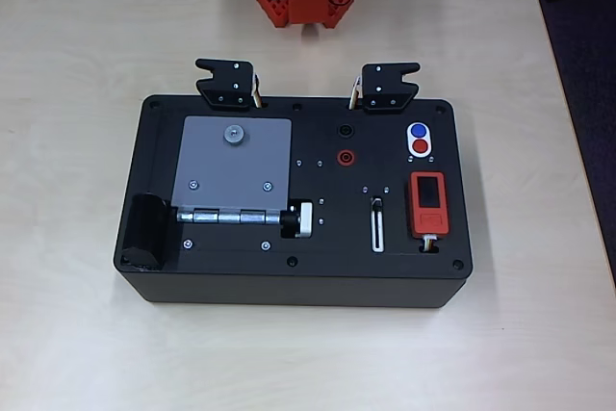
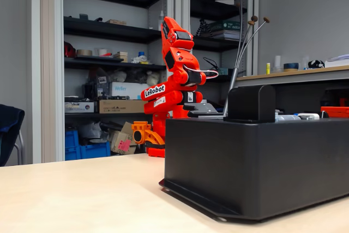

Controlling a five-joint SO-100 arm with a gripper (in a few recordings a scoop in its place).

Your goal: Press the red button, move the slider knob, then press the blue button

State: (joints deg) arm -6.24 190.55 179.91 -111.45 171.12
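Observation:
In the overhead view a black box [image 1: 289, 276] lies on the table. Its white oval holds the blue button [image 1: 418, 129] with the red button [image 1: 420, 146] just below it. Left of these, the slider knob [image 1: 377, 203] sits at the upper end of its narrow white-outlined slot [image 1: 377, 230]. The orange arm [image 2: 169, 94] stands folded up behind the box, well away from the buttons. Its gripper [image 2: 174, 30] is at the top of the folded arm, and its fingers are not distinct. Nothing is held.
The box also carries a grey hinged plate [image 1: 236, 166] with a silver-and-black knob [image 1: 298, 220], a red ring socket [image 1: 345, 155], an orange-red device with a black screen [image 1: 427, 202] and two black brackets [image 1: 227, 82] [image 1: 387, 85]. Bare tabletop [image 1: 77, 64] surrounds the box.

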